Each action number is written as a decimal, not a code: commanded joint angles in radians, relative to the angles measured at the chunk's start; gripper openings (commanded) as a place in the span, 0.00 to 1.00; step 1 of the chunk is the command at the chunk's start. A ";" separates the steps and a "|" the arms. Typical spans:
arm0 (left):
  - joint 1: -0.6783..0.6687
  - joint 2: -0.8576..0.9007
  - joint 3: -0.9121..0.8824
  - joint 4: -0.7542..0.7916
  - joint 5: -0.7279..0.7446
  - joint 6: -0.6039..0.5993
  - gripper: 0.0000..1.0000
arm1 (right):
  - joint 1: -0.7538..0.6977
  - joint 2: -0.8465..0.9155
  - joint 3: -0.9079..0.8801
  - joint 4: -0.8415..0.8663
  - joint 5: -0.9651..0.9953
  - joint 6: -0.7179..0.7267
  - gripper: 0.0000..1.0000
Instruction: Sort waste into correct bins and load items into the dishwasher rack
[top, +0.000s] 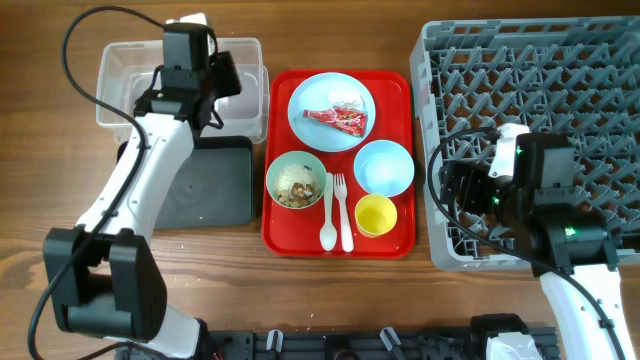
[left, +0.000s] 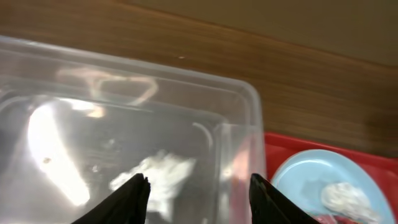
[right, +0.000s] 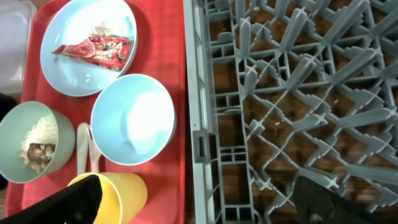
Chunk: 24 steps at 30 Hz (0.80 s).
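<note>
The red-and-white wrapper (top: 338, 120) lies on the pale blue plate (top: 332, 105), also in the right wrist view (right: 93, 50). Food scraps (top: 293, 190) sit in the pale green bowl (top: 296, 180). The pale blue bowl (top: 384, 167), yellow cup (top: 376, 215), white spoon (top: 327, 215) and fork (top: 343, 215) rest on the red tray. My left gripper (top: 228, 75) is open and empty over the clear tub (top: 120, 70); the left wrist view shows its fingers (left: 198, 193) above the tub's right end. My right gripper (right: 199, 199) is open wide, over the grey rack.
The black tray (top: 205, 180) lies in front of the clear tub, partly under my left arm. The red tray (top: 340, 240) sits between the bins and the rack (top: 540, 60). A white crumpled patch (left: 158, 177) shows in the tub. The rack holds no dishes.
</note>
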 joint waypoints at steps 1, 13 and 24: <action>-0.071 0.006 0.002 0.035 0.113 -0.014 0.61 | -0.004 0.000 0.020 0.003 0.013 -0.013 0.99; -0.329 0.170 0.002 0.267 0.112 -0.007 0.84 | -0.004 0.002 0.020 0.005 0.012 -0.012 1.00; -0.367 0.406 0.002 0.430 0.112 -0.007 0.84 | -0.004 0.002 0.020 0.001 0.012 -0.011 0.99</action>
